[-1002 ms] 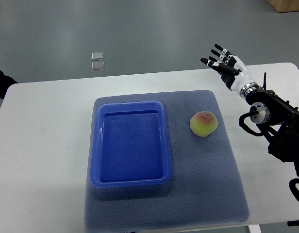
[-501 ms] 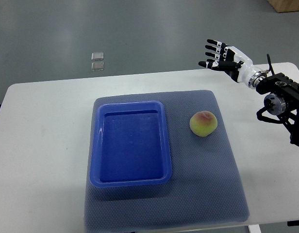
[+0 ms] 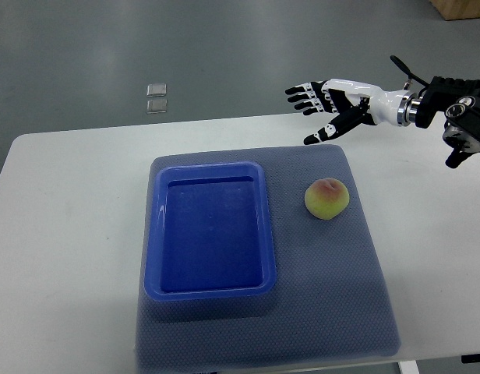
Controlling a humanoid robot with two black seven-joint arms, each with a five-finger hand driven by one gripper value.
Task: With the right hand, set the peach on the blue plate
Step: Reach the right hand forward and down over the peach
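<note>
Resting on the grey mat (image 3: 333,265), the peach (image 3: 327,198) is seen below the right hand (image 3: 330,105) and apart from it, untouched. The peach is yellow-green with a reddish blush at its top. The blue plate (image 3: 210,291), a rectangular tray with raised rim, lies on the same mat, below and to the left of the hand, near the peach but not touching it; nothing is held in it. The right hand is shown released, its black-and-white fingers (image 3: 301,90) spread and grasping nothing, held over the far edge of the white desk (image 3: 68,234). Its arm (image 3: 450,109) is seen entering from the right edge of the top view.
</note>
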